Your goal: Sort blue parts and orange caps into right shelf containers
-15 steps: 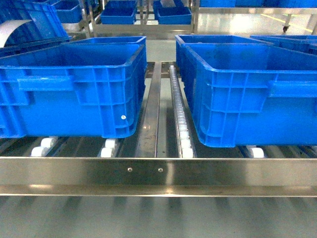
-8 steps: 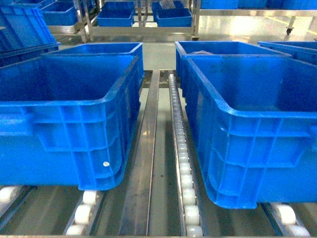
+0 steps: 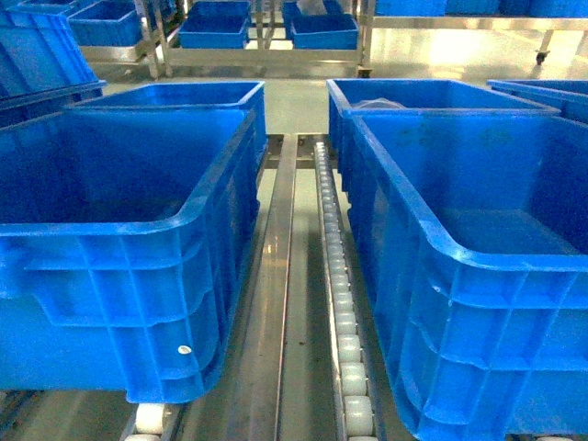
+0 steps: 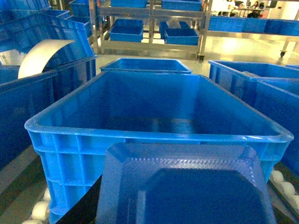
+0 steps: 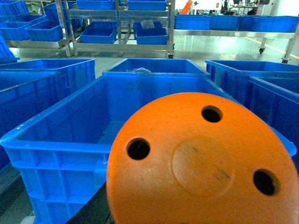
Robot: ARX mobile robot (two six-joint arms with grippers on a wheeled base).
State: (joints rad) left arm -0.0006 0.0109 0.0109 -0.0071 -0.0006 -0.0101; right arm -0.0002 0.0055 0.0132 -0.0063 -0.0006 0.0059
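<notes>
My jaws aren't showing: orange cap (image 5: 196,163) is filling right wrist view, blue part (image 4: 182,186) left; grip state unclear.

The orange cap (image 5: 198,165) fills the lower part of the right wrist view. It is a round orange disc, its flat face to the camera, with three dark holes and a shallow circle in the middle. The blue part (image 4: 184,184) is a translucent blue piece with cut corners, low in the left wrist view. Two big blue crates (image 3: 119,266) (image 3: 478,276) stand upright and open on the roller shelf, left and right of its centre rail.
</notes>
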